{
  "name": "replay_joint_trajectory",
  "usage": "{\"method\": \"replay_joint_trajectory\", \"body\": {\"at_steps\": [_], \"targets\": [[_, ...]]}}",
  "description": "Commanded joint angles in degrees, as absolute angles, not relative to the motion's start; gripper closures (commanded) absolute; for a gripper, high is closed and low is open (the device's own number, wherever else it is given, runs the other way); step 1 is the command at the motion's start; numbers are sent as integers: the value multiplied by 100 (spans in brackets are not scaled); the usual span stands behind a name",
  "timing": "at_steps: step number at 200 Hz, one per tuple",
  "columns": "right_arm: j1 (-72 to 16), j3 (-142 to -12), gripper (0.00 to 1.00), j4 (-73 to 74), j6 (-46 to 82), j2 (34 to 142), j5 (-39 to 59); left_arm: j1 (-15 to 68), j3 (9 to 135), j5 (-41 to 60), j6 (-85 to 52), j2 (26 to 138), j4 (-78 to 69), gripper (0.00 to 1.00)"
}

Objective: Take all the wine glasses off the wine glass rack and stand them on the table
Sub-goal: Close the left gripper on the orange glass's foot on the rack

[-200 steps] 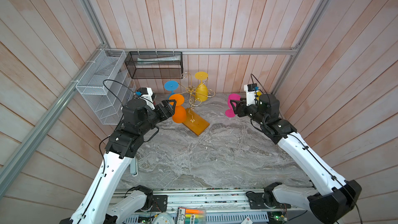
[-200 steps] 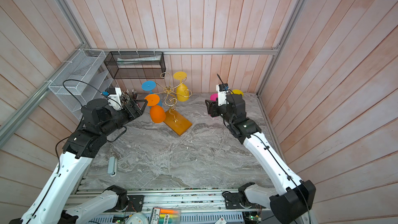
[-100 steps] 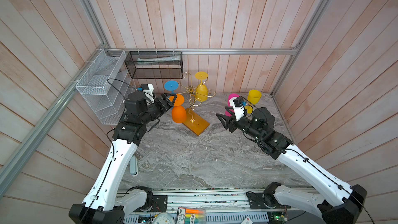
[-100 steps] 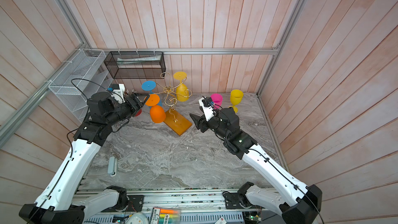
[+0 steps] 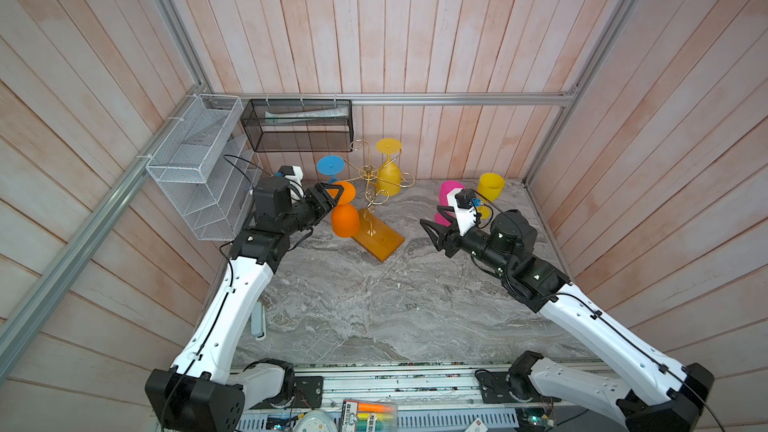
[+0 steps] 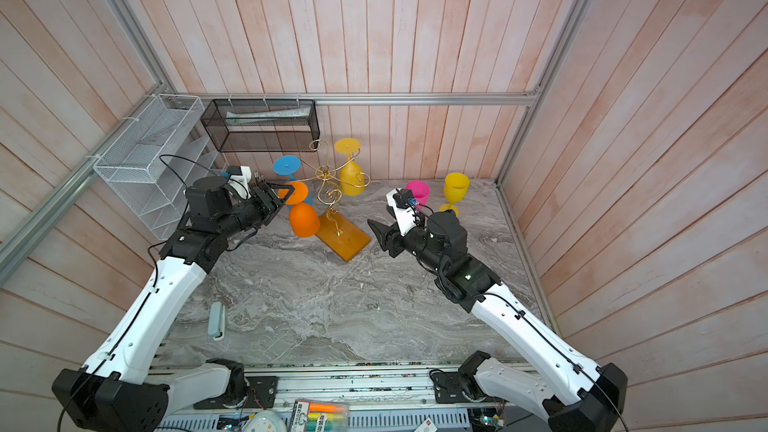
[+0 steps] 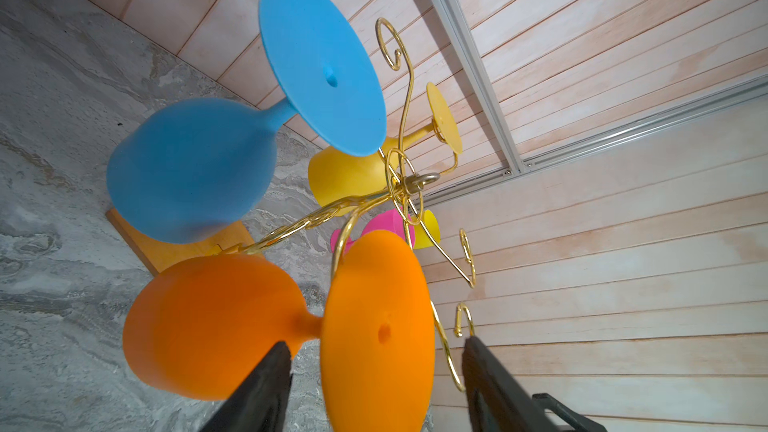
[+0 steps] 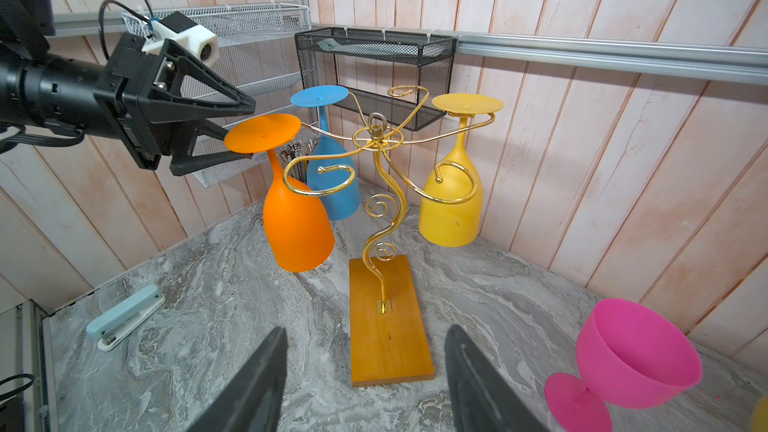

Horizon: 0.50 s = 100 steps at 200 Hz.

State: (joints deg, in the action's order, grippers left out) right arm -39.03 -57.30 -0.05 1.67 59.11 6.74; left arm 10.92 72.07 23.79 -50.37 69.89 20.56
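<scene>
Blk basket [image 5: 299,144] contents unclear, maybe tube [image 5: 307,113]

The left gripper [image 5: 334,200] edged in on the orange wine glass [image 5: 345,221], and its jaws came either side of the foot. The right gripper [image 5: 430,234] drew back from the pink wine glass [image 5: 447,193], towards the middle of the table [image 5: 374,309].

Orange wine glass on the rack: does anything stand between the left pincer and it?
Nothing visible does. The left pincer is open, its fingers on either side of the foot of the orange wine glass. In the left wrist view, a gold wire of the wine glass rack also shows in that gap.
</scene>
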Motion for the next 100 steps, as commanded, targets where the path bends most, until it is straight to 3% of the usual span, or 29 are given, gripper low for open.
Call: {"method": "replay_joint_trajectory", "body": {"at_steps": [1, 100], "targets": [[-3955, -5622, 39, 126, 194, 5784, 567, 1064, 7114, 2568, -5155, 7016, 1605, 39], [-3956, -5594, 40, 155, 291, 5888, 485, 1066, 6964, 2568, -5256, 6886, 1406, 73]]}}
